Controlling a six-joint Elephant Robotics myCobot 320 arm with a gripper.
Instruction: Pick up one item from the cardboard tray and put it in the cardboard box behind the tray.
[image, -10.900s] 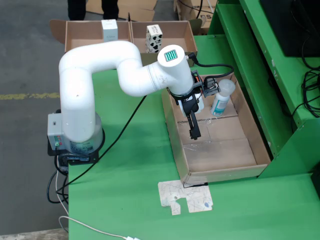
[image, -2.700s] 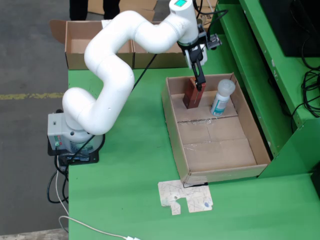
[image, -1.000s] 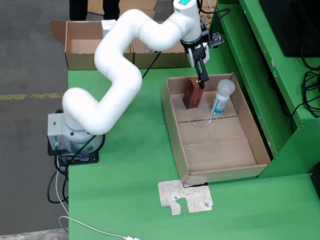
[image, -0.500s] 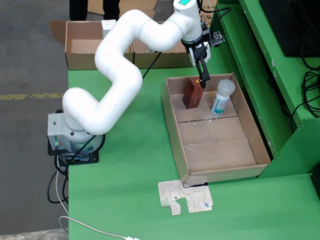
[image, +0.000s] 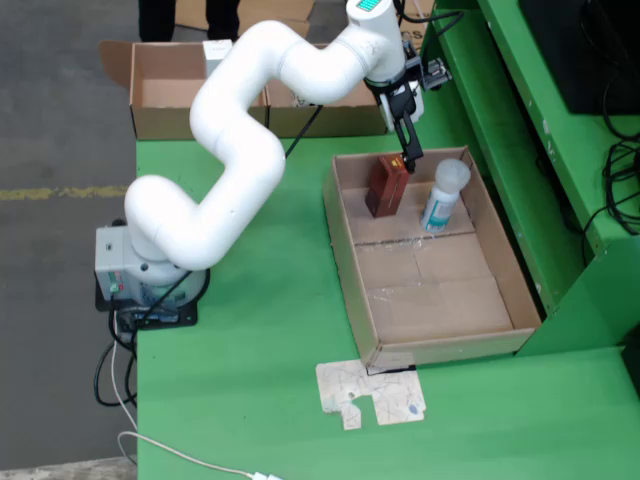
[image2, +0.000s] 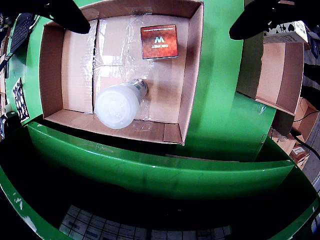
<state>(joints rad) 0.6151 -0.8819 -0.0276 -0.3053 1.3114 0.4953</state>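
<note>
From the fixed view I see the arm (image: 230, 110) reaching across the green bench (image: 250, 350), with the hand (image: 410, 155) hanging over the far end of the cardboard tray (image: 350, 270). The hand is released and empty: in the hand-mounted view its two dark fingers (image2: 67, 15) sit spread far apart at the top corners of the picture, nothing between them. The brown carton (image: 387, 185) stands upright on the tray floor at the far end, just below and to the left of the fingertips in the fixed view; I cannot tell from that view whether the tips touch its top edge. In the hand-mounted view the carton's top face (image2: 159, 41) lies between the two fingers but clear of both, slightly toward the left one. The white bottle (image: 443, 195) stands in the same end of the tray, beside the carton on its right in the fixed view, apart from it. The cardboard box (image: 165, 85) sits beyond the tray at the bench's far edge, with a white carton (image: 216, 52) showing inside.
</note>
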